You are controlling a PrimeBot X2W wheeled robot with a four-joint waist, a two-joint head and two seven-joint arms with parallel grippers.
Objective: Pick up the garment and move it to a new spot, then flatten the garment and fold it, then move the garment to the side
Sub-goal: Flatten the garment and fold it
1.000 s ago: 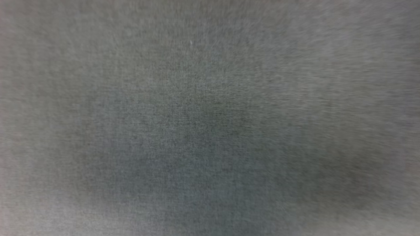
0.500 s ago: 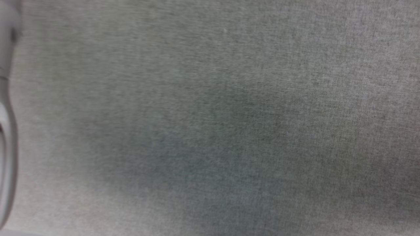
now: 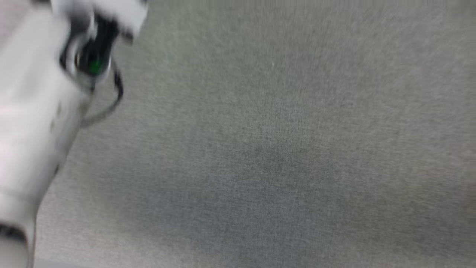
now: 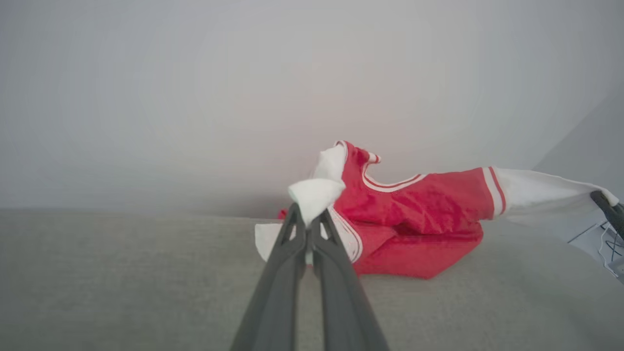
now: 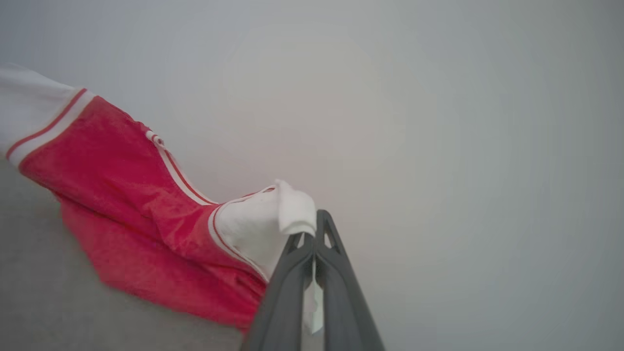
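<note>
Closest to you in the left wrist view, your left gripper [image 4: 308, 220] has its two long dark fingers pressed together on a bunched fold of white sleeve [image 4: 314, 194]. In the right wrist view your right gripper [image 5: 312, 235] is clamped the same way on the other white sleeve [image 5: 253, 229], with a scrap of cloth hanging down between the fingers. Just past both pinches hangs the garment [image 4: 419, 209], a large red jersey T-shirt with white short sleeves and red-and-white stripe trim. It is strung between your two grippers, neckline up, with its lower part crumpled on the grey woven cloth surface [image 4: 122, 282]. The head view is smeared and has a pale forearm [image 3: 33, 123] at its left edge over the same grey weave. Beyond the shirt stands a plain pale wall [image 4: 195, 87]. I judge you are in the carrying step or just at its end: the shirt is lifted by the sleeves and not yet laid flat. The next move calls for firm pinches and for drawing the sleeves apart so the chest goes taut. Then lower evenly, so the hem lands first and the body spreads without a fold beneath.
</note>
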